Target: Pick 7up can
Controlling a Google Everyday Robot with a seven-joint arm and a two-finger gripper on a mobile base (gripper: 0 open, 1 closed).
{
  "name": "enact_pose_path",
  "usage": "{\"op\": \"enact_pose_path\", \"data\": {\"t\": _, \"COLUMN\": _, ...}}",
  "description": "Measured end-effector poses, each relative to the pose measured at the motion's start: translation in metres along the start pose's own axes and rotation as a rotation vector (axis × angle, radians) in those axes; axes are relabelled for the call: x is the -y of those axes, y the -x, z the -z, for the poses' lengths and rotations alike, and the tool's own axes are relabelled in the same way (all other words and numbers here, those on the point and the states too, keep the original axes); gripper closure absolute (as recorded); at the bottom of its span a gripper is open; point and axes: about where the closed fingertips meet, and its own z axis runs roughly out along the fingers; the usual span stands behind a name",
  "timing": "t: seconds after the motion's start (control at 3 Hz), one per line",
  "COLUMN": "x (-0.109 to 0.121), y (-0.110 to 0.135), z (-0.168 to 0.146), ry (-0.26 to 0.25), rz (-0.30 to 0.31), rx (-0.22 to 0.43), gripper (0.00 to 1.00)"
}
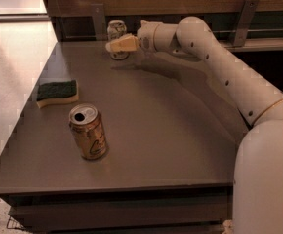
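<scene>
The 7up can (115, 29), small and whitish-silver with a silver top, stands upright at the far edge of the grey table (175, 130), against the back wall. My gripper (119, 45) reaches in from the right on a long white arm. It is right at the can and covers its lower part. I cannot tell whether it touches the can, but it is open and does not hold it.
A gold-brown can (88, 132) with a triangle mark stands upright at the front left. A green and yellow sponge (57, 92) lies near the left edge. A wooden wall with metal brackets (99, 21) runs behind the table.
</scene>
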Motion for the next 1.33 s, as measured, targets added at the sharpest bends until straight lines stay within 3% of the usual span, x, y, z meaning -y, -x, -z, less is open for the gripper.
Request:
{"op": "enact_pose_path", "data": {"t": 0.33, "x": -0.005, "y": 0.001, "z": -0.017, "ry": 0.029, "rz": -0.010, "rx": 0.023, "gripper": 0.00}}
{"op": "enact_pose_path", "data": {"t": 1.0, "x": -0.014, "y": -0.003, "z": -0.032, "ry": 0.052, "rz": -0.025, "rx": 0.035, "gripper": 0.49}}
{"op": "enact_pose_path", "data": {"t": 1.33, "x": -0.018, "y": -0.004, "z": -0.035, "ry": 0.058, "rz": -0.025, "rx": 0.034, "gripper": 0.82}}
